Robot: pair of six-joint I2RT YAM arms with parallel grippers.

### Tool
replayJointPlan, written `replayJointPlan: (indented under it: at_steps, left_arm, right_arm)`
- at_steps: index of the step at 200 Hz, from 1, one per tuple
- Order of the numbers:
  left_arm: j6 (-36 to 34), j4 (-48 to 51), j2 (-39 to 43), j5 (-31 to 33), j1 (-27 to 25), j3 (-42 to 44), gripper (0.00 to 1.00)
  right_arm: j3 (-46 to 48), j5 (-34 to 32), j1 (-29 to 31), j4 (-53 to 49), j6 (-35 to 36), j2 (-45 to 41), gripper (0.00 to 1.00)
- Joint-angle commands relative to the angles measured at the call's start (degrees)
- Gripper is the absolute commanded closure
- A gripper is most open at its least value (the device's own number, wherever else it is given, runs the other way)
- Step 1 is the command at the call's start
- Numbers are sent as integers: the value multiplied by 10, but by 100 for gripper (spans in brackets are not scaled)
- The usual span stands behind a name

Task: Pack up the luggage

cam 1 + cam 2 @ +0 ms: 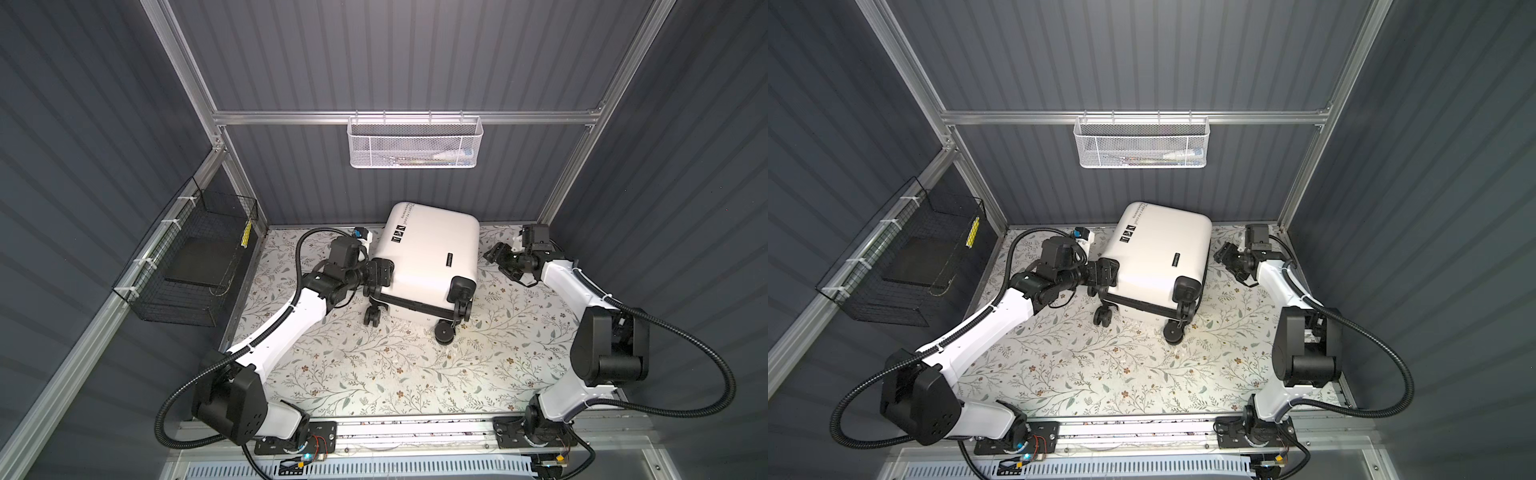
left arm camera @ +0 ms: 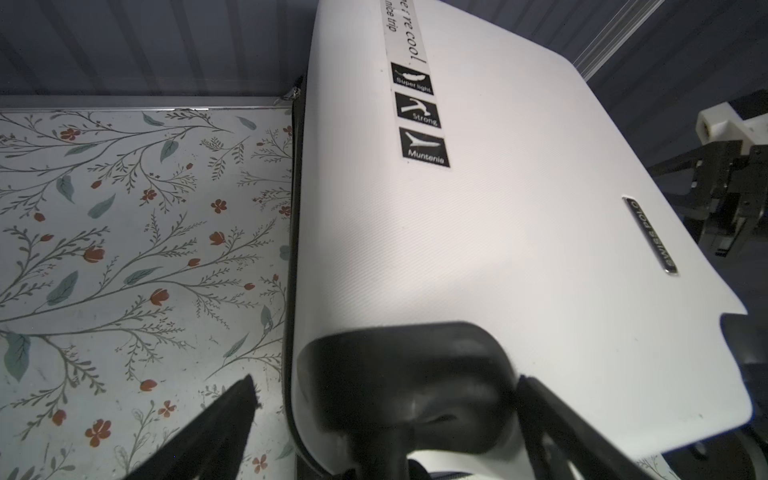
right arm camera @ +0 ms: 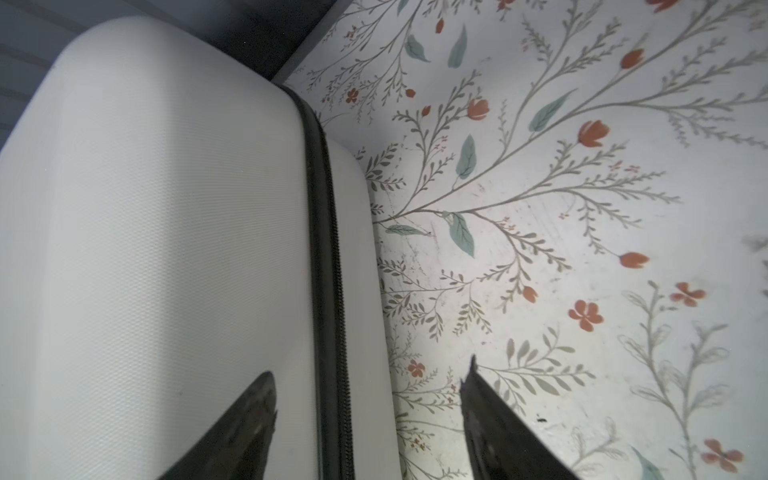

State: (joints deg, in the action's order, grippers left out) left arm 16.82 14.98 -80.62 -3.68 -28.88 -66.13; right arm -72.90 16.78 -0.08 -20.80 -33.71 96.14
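Note:
The luggage (image 1: 428, 253) (image 1: 1158, 253) is a white hard-shell suitcase lying flat and zipped shut near the back of the floral table, wheels toward the front. My left gripper (image 1: 376, 272) (image 1: 1100, 272) is at its left wheel corner. In the left wrist view the gripper (image 2: 385, 378) is open and straddles the black wheel housing (image 2: 407, 374). My right gripper (image 1: 496, 257) (image 1: 1225, 257) is at the case's right side. In the right wrist view this gripper (image 3: 370, 365) is open, one finger over the shell and the other over the table, with the black zipper band (image 3: 324, 249) between them.
A white mesh basket (image 1: 413, 143) (image 1: 1140, 143) with small items hangs on the back wall rail. A black wire basket (image 1: 195, 257) (image 1: 905, 257) hangs on the left wall and holds a dark flat thing. The floral table (image 1: 374, 365) extends in front of the case's wheels (image 1: 444, 332).

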Motion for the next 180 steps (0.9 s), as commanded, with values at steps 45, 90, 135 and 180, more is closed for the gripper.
replayJointPlan:
  at_steps: [45, 90, 135, 180]
  left_arm:
    - [37, -12, 70, -53, -1, 70, 0]
    - [64, -18, 127, -63, -1, 128, 0]
    - [81, -8, 182, -54, -1, 163, 0]
    - [86, 9, 209, -12, -1, 165, 0]
  right_arm:
    - [-66, 8, 78, -46, 45, 41, 32]
    - [-99, 0, 141, -46, 41, 62, 33]
    - [-126, -12, 206, -42, 37, 71, 34]
    - [-132, -38, 216, -50, 48, 58, 33]
